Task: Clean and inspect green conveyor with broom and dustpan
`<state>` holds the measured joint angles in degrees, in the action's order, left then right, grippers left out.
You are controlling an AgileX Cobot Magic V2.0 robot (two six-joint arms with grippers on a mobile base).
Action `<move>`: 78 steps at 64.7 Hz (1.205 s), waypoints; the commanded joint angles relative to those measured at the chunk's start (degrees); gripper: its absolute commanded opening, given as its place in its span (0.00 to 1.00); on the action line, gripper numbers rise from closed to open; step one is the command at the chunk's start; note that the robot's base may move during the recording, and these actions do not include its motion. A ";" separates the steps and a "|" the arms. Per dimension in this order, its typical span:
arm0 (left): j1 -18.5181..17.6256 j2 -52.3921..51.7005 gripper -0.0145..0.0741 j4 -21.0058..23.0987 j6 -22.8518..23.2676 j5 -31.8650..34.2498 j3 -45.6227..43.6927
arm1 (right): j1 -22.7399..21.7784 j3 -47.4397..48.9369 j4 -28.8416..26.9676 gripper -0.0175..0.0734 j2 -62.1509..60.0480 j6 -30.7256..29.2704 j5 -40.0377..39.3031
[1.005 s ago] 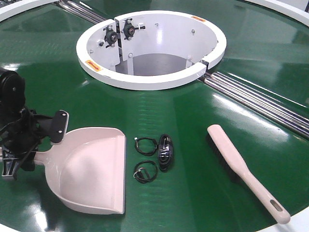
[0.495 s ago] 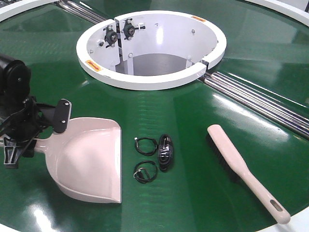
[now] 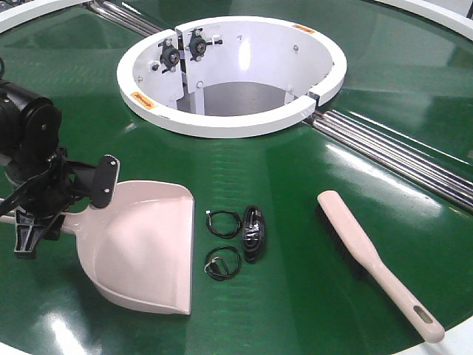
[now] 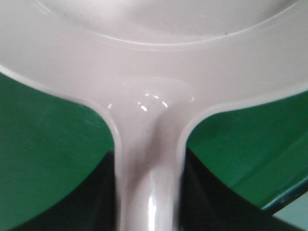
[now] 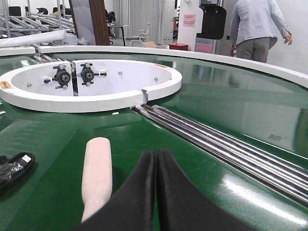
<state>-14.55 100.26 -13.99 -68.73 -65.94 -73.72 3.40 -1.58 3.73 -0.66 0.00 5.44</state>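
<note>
Site: industrial test hall / robotics lab, not domestic. Evidence: large green conveyor (image 5: 231, 96) w/ metal roller strips (image 5: 226, 144) + white ring opening (image 5: 96, 98). Bkgd: steel roller racks (image 5: 24, 21), office chair (image 5: 143, 34), pink wall notice (image 5: 188, 20), person (image 5: 257, 24) standing beyond conveyor edge.

Glossy green conveyor (image 3: 295, 296); plastic dustpan (image 3: 144, 251)

Front view: left hand (image 3: 65, 209) hides most of the dustpan (image 3: 144, 248) handle. Left wrist view: pan blurred, cropped ahead of the hand. Right wrist view: broom (image 5: 97, 168) handle end lost under right hand (image 5: 155, 166).
</note>
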 commanded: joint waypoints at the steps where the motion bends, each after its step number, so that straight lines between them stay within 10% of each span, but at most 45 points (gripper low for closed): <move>1: -0.56 -1.72 0.15 1.43 0.18 -1.00 -1.76 | -0.45 -0.23 0.32 0.18 -0.69 0.00 -4.26; 78: -0.50 -1.72 0.16 2.34 0.18 -0.80 -1.87 | -0.45 -0.23 0.32 0.18 -0.69 0.00 -4.26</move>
<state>-14.55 100.68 -12.40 -68.56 -66.35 -73.87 3.40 -1.58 3.73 -0.66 0.00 5.44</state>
